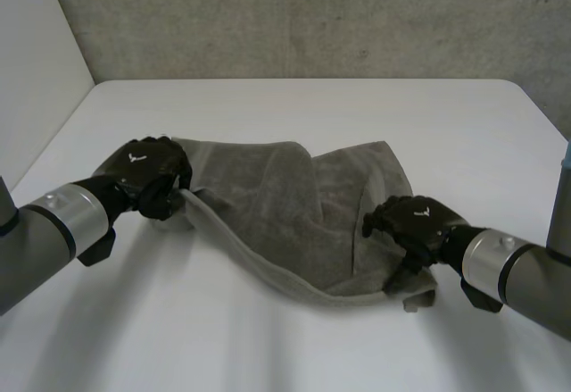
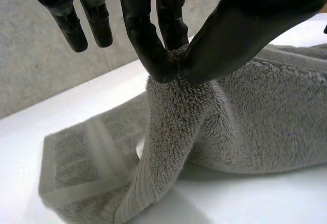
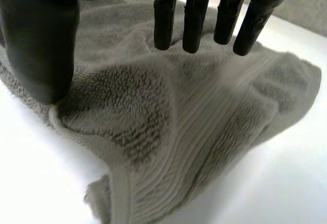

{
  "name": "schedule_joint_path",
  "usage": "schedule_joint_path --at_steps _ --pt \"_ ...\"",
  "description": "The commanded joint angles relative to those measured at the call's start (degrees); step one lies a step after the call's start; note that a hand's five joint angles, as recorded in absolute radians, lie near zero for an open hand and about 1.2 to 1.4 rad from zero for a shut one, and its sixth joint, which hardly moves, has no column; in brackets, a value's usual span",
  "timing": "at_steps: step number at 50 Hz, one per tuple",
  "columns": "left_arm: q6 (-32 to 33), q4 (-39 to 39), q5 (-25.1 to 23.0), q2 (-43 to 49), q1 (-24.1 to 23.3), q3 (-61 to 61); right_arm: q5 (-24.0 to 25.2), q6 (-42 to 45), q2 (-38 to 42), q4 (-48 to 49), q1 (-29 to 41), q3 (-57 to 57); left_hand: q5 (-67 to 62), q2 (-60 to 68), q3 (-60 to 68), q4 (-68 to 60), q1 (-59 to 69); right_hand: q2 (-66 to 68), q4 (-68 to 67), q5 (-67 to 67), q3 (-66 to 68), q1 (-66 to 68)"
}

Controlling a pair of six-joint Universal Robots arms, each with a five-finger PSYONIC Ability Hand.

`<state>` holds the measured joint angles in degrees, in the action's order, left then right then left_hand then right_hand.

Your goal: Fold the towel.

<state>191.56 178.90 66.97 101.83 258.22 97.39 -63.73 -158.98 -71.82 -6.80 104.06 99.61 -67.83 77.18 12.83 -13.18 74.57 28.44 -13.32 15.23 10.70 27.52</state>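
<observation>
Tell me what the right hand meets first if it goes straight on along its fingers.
The towel: the right hand points its straight fingers at the rumpled cloth just ahead, though the gap is hard to judge.

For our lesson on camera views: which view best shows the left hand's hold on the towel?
The left wrist view: the left hand pinches a fold of the towel between thumb and finger. The head view shows that hand from above, its back covering the pinch. The right wrist view shows towel under the right hand.
</observation>
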Motion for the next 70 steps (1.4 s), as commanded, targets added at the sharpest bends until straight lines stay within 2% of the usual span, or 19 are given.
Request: schedule_joint_path --at_steps 1,10,33,41,43,44,46,49,55,62,64,65,66,67,70 --pt "0.13 -0.13 -0.09 0.39 -0.08 -0.01 -0.43 -3.88 -4.73 2.66 -0.87 5.32 -2.17 2.82 -2.83 3.18 5.43 -4.23 3.32 -1.02 -0.7 -3.31" --pt "-0.04 -0.13 -0.09 -0.05 -0.08 -0.01 -0.35 -3.44 -10.0 6.89 -1.05 11.39 -2.17 2.82 -2.83 3.18 5.43 -2.38 3.32 0.83 -0.7 -1.46" --pt "-2.86 -0.13 0.09 -0.58 0.88 -0.89 0.09 1.66 -13.52 14.96 -1.58 20.97 -2.17 2.82 -2.83 3.18 5.43 1.48 3.32 4.69 -0.7 2.41" --pt "-5.23 -0.57 -0.09 -2.07 0.97 -0.89 -0.35 1.48 -11.59 24.2 -1.23 20.71 -2.17 2.82 -2.83 3.18 5.43 12.42 3.32 15.64 -0.7 13.35" --pt "-5.23 -0.57 -0.17 -3.12 1.32 -0.45 -0.87 1.39 -8.18 26.74 -1.31 19.23 -2.17 2.82 -2.83 3.18 5.43 27.99 3.32 31.2 -0.7 28.91" --pt "-5.23 -0.57 -0.17 -3.12 1.32 -0.45 -0.87 1.39 -8.16 26.75 -1.31 19.22 -2.17 2.82 -2.83 3.18 5.43 28.07 3.32 31.28 -0.7 28.99" --pt "-5.32 -0.57 -0.17 -3.39 1.67 -0.36 -1.49 0.78 -6.76 26.84 -1.49 17.03 -2.17 2.82 -2.83 3.18 5.43 51.44 3.32 54.65 -0.7 52.37" --pt "-5.32 -0.75 -0.26 -4.0 2.29 -0.1 -1.75 0.69 -7.28 25.96 -1.4 16.31 -2.17 2.82 -2.83 3.18 5.43 51.56 3.32 54.77 -0.7 52.48" --pt "-6.63 -0.84 -0.35 -7.42 3.52 1.39 -0.08 0.78 -13.44 18.05 -2.54 13.94 -2.17 2.82 -2.83 3.18 5.43 51.56 3.32 54.77 -0.7 52.48" --pt "-9.62 -0.84 -0.53 -12.62 4.05 2.54 7.11 1.04 -19.14 3.75 -3.33 9.29 -2.17 2.82 -2.83 3.18 5.43 51.56 3.32 54.77 -0.7 52.48" --pt "-10.59 -0.66 -0.53 -14.98 4.05 3.06 7.73 1.21 -19.58 1.98 -3.68 9.2 -2.17 2.82 -2.83 3.18 5.43 51.56 3.32 54.77 -0.7 52.48" --pt "-10.59 -0.66 -0.53 -14.99 4.05 3.07 8.18 1.48 -19.5 1.01 -4.21 9.8 -2.17 2.82 -2.83 3.18 5.43 32.13 3.32 35.34 -0.7 33.06" --pt "-10.76 -0.66 -0.61 -15.6 3.96 3.41 8.18 1.48 -19.5 1.0 -4.21 9.81 -2.17 2.82 -2.83 3.18 5.43 31.94 3.32 35.15 -0.7 32.86" --pt "-10.85 -0.66 -0.61 -15.95 3.96 3.85 8.18 1.65 -19.07 1.17 -4.47 11.12 -2.17 2.82 -2.83 3.18 5.43 15.12 3.32 18.33 -0.7 16.04" --pt "-10.85 -0.57 -0.61 -15.96 3.43 5.09 8.18 1.65 -18.36 2.58 -4.83 12.97 -2.17 2.82 -2.83 3.18 5.43 11.58 3.32 14.8 -0.7 12.51"
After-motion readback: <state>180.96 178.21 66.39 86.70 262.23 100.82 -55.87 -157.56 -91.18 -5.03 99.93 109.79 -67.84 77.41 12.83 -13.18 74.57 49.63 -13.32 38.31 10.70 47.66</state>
